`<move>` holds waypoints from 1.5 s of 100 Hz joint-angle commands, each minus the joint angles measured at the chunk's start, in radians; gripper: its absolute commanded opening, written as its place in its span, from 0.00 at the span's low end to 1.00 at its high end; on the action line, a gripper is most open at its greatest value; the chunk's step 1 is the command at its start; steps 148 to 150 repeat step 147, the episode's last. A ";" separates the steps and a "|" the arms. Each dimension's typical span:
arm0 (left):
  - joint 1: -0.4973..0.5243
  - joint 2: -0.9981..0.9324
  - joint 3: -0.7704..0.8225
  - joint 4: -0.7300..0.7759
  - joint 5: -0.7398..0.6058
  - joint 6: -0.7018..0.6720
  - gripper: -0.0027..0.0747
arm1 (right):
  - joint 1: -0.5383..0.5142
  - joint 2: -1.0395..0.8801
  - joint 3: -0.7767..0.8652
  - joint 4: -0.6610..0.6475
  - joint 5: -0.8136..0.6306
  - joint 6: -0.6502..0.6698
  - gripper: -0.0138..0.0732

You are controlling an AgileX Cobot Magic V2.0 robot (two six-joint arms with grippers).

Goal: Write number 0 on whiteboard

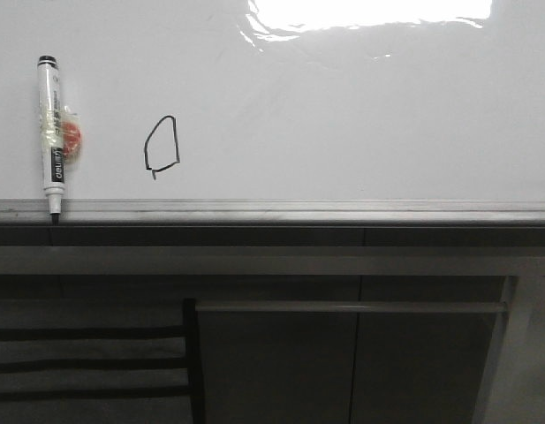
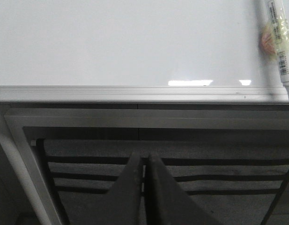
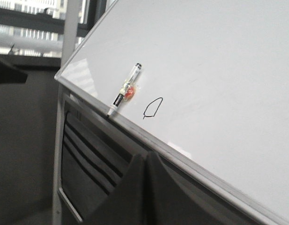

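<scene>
The whiteboard (image 1: 343, 115) fills the upper half of the front view, with a grey edge strip along its near edge. A small black hand-drawn number 0 (image 1: 162, 144) with a tiny tail is on it, left of centre; it also shows in the right wrist view (image 3: 152, 108). A white marker pen (image 1: 51, 132) lies on the board to the left of the 0, its black tip at the edge strip, an orange spot beside its barrel. It shows in the left wrist view (image 2: 281, 44) and the right wrist view (image 3: 124, 89). My left gripper (image 2: 145, 157) and right gripper (image 3: 147, 155) are shut, empty, below the board's edge.
Strong glare (image 1: 369, 13) lies on the board's far edge. Below the edge strip (image 1: 272, 210) are grey cabinet panels (image 1: 360, 353), a horizontal bar (image 1: 351, 307) and dark slats (image 1: 87, 362). A window or bright background (image 3: 27, 18) shows beyond the board's corner.
</scene>
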 commanded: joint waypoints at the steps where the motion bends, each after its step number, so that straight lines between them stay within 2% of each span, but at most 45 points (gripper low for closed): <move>1: -0.001 -0.027 0.031 -0.011 -0.053 -0.007 0.01 | -0.047 -0.018 0.011 -0.079 -0.099 0.171 0.08; 12: -0.001 -0.027 0.031 -0.011 -0.053 -0.007 0.01 | -0.198 -0.018 0.011 -0.255 -0.099 0.322 0.08; 27: -0.001 -0.027 0.031 -0.011 -0.053 -0.007 0.01 | -0.531 -0.018 0.011 -0.261 -0.045 0.519 0.08; 36: -0.001 -0.027 0.031 -0.011 -0.053 -0.007 0.01 | -0.722 -0.018 0.011 -0.261 0.042 0.546 0.08; 46: -0.001 -0.027 0.031 -0.011 -0.053 -0.007 0.01 | -0.868 -0.018 0.011 -0.289 0.170 0.546 0.08; 54: -0.001 -0.027 0.031 -0.011 -0.053 -0.007 0.01 | -0.884 -0.018 0.011 -0.310 0.227 0.546 0.08; 63: -0.001 -0.027 0.031 -0.011 -0.053 -0.007 0.01 | -0.911 -0.018 0.011 -0.341 0.353 0.546 0.08; 81: -0.001 -0.027 0.031 -0.011 -0.055 -0.007 0.01 | -0.988 -0.018 0.011 -0.353 0.342 0.540 0.08; 150: -0.001 -0.027 0.031 -0.011 -0.055 -0.007 0.01 | -0.989 -0.018 0.011 -0.353 0.342 0.540 0.08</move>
